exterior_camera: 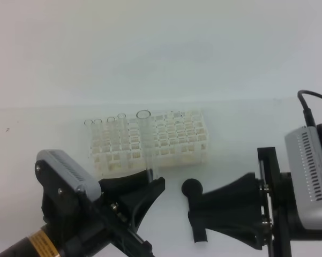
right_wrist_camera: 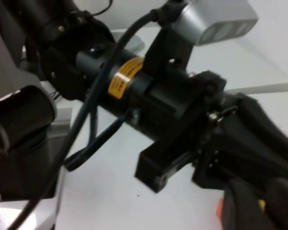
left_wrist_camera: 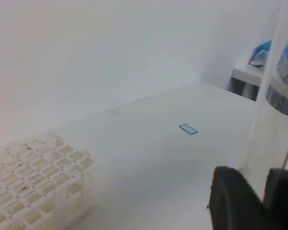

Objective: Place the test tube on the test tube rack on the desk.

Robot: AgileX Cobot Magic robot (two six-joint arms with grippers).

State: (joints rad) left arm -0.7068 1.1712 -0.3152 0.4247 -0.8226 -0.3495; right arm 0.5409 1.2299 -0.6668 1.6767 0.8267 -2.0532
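— White desk (exterior_camera: 257,123), white wall behind it; hard to see where one ends and the other begins. Where's the tube?

— Upright in the left gripper (exterior_camera: 150,179), the black one at about seven o'clock from the white plastic lattice rack (exterior_camera: 166,142). The clear glass test tube (exterior_camera: 146,140) stands in front of the rack's near edge, its open mouth level with the rack's far row. The fingers are clamped on its lower end.

— Over a hole yet?

— I can't tell from up here; it overlaps the rack, but the bottom of it is hidden by the jaws. The left wrist view puts the rack at its eight o'clock, so I'd guess it's off to one side.

— And the right gripper (exterior_camera: 195,211)?

— Hanging low at five o'clock of the rack, holding nothing that I can see. Whether its fingers are apart, I can't tell.

— What worries you?

— Clear glass, tiny square holes. If it's lowered off-centre, the tip lands on a rib and the tube could tilt or slip. A few thinner tubes (exterior_camera: 104,122) already sit along the far left row, so drifting that way risks a knock. The rack looks light; a sideways shove could slide it.
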